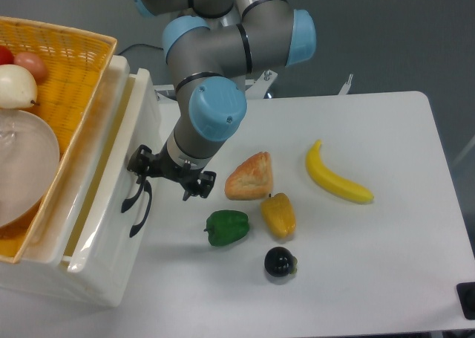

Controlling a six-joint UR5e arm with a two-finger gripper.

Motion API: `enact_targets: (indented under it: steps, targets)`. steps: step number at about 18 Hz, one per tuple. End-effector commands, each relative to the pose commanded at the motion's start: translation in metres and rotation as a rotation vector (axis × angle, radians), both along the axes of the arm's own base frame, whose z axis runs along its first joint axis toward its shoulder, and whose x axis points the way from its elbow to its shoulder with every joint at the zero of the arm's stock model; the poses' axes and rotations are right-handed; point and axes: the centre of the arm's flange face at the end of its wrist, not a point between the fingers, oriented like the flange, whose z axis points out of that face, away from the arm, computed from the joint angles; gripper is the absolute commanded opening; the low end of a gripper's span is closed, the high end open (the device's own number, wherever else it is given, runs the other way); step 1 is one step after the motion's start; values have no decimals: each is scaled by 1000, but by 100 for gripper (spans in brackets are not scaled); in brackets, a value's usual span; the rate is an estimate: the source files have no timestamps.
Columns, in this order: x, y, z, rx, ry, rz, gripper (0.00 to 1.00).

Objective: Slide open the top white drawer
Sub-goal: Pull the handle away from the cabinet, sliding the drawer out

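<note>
The top white drawer [111,182] sits at the left of the frame, pulled partly out beneath the yellow basket [67,78]; the tool [169,180] is at its front, one finger hooked by the curved black handle [131,197], jaws spread apart, clamping nothing; a green pepper [226,226] lies on the bench [386,264] at lower centre.

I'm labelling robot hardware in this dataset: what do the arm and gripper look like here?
The arm is built of thick grey metallic tube sections joined by rounded joints with light blue caps. At its end sits a small black two-finger gripper with angular, mechanical-looking fingers. No markings are readable, and no cable is clearly visible on the arm.
</note>
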Motion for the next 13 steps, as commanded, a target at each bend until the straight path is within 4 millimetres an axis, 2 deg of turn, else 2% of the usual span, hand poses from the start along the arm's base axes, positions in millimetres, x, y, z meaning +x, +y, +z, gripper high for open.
enact_targets:
  steps: [13]
  targets:
    - [-20,-7,4,11,5,24,100]
